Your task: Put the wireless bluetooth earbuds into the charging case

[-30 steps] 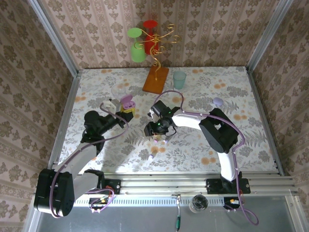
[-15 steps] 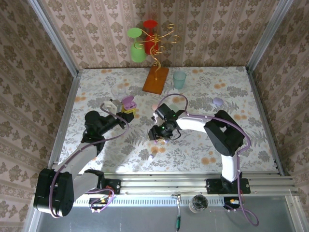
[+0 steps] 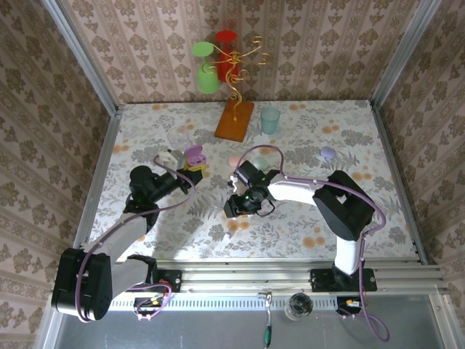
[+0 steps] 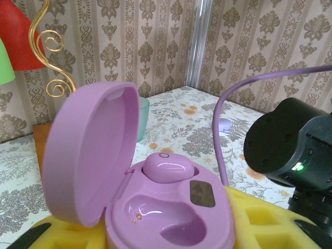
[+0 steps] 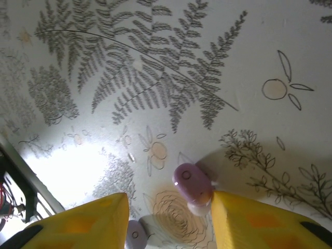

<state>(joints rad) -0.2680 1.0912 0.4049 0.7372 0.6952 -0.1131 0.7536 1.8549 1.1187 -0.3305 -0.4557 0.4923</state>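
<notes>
My left gripper (image 4: 166,229) is shut on the purple charging case (image 4: 207,228), its yellow pads on either side. The lid (image 4: 88,155) stands open. One purple earbud (image 4: 168,167) sits in the far slot and the near slot (image 4: 166,223) is empty. In the top view the case (image 3: 193,154) is left of centre. My right gripper (image 5: 170,199) hangs low over the table, jaws apart. A purple earbud (image 5: 192,182) lies on the cloth touching the right finger's (image 5: 254,220) inner face. A second earbud (image 5: 136,234) lies by the left finger (image 5: 88,223).
A gold hook stand on a wooden base (image 3: 234,120) holds a green cup (image 3: 208,76) and a red cup (image 3: 227,43) at the back. A teal cup (image 3: 269,120) stands beside it. Another purple case (image 3: 328,153) lies at the right. Walls close in three sides.
The right gripper has moved toward the near edge over the table, its elbow swinging right. The left gripper with the open case has barely shifted.
</notes>
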